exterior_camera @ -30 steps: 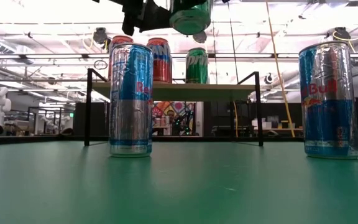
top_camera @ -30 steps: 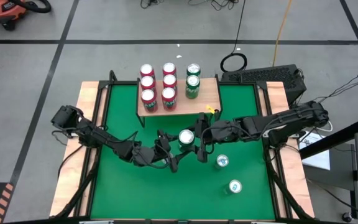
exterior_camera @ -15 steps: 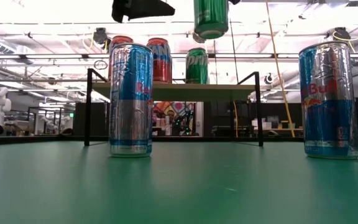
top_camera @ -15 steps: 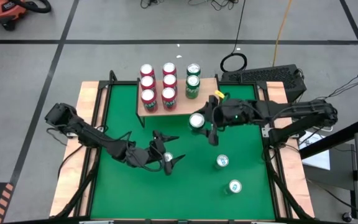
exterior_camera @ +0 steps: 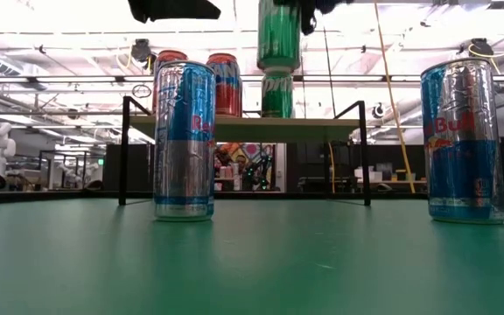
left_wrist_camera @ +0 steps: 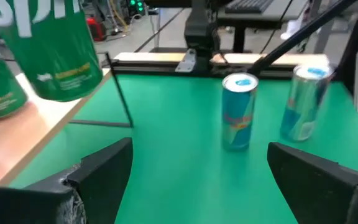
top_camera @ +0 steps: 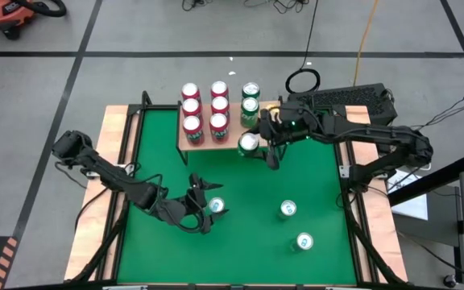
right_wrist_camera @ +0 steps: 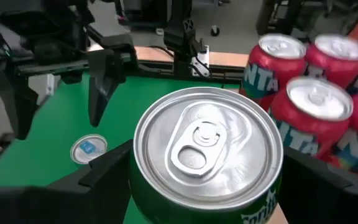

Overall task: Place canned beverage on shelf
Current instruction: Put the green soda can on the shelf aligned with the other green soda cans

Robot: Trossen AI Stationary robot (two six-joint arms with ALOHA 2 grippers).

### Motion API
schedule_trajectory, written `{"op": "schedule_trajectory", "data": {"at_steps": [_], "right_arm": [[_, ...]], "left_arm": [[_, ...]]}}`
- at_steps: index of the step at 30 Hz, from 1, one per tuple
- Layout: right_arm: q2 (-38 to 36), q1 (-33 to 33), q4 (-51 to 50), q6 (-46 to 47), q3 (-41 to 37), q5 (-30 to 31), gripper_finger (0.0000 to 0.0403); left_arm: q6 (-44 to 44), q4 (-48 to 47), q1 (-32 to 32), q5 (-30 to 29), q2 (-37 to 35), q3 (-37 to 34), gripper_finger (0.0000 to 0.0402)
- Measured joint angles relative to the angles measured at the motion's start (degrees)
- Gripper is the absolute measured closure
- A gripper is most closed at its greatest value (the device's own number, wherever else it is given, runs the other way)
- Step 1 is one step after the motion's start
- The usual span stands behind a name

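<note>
The shelf (top_camera: 230, 138) is a light-wood board on thin black legs at the table's far side. Several red cans (top_camera: 192, 125) and two green cans (top_camera: 250, 109) stand on it. My right gripper (top_camera: 258, 145) is shut on another green can (top_camera: 248, 143), holding it in the air over the shelf's near right part (left_wrist_camera: 36, 134). In the low view this can (exterior_camera: 279, 35) hangs just above a green can on the board. My left gripper (top_camera: 209, 201) is open and hovers high over a blue can (top_camera: 216, 207) on the table. My right gripper pinches the green can's side wall (right_wrist_camera: 143, 205), a little below the rim, between its two fingers, one finger (right_wrist_camera: 101, 177) on each side. The fingers come in about level from the table's right. The can is upright, top up, and clear of the shelf.
Two more blue cans (top_camera: 287, 209) (top_camera: 304, 241) stand on the green table toward its near right. In the low view, two blue cans (exterior_camera: 184, 140) (exterior_camera: 464, 140) stand in front of the shelf. The table's left half (top_camera: 155, 153) holds only the blue can under my left gripper.
My right gripper has carried the green can from the middle of the table toward the far edge, up to the shelf. The can, tipped a second ago, now hangs upright. My left gripper has drawn back from the can toward the table's near left.
</note>
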Motion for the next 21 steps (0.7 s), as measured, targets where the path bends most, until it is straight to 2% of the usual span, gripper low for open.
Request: {"op": "schedule_trajectory", "data": {"at_steps": [3,8,12,21], "right_arm": [[-0.7,-1.8,4.4,2.6,-5.0,-3.9,0.0095],[-2.9,-2.8,11.9,4.2,-12.9,-5.6,0.0095],[-3.5,-4.1,15.0,1.7,-13.8,-5.4,0.0095],[-3.5,-9.3,14.5,-4.6,-13.5,-5.4,0.0094]], "left_arm": [[0.1,-3.0,-0.2,-1.2,-0.7,0.0,0.0032],[0.6,-5.4,0.0,-1.4,-2.4,0.0,0.0032],[1.6,-4.9,1.2,-1.4,-2.7,0.0,0.0032],[0.4,-4.7,4.2,-1.3,-2.7,0.0,0.0032]]}}
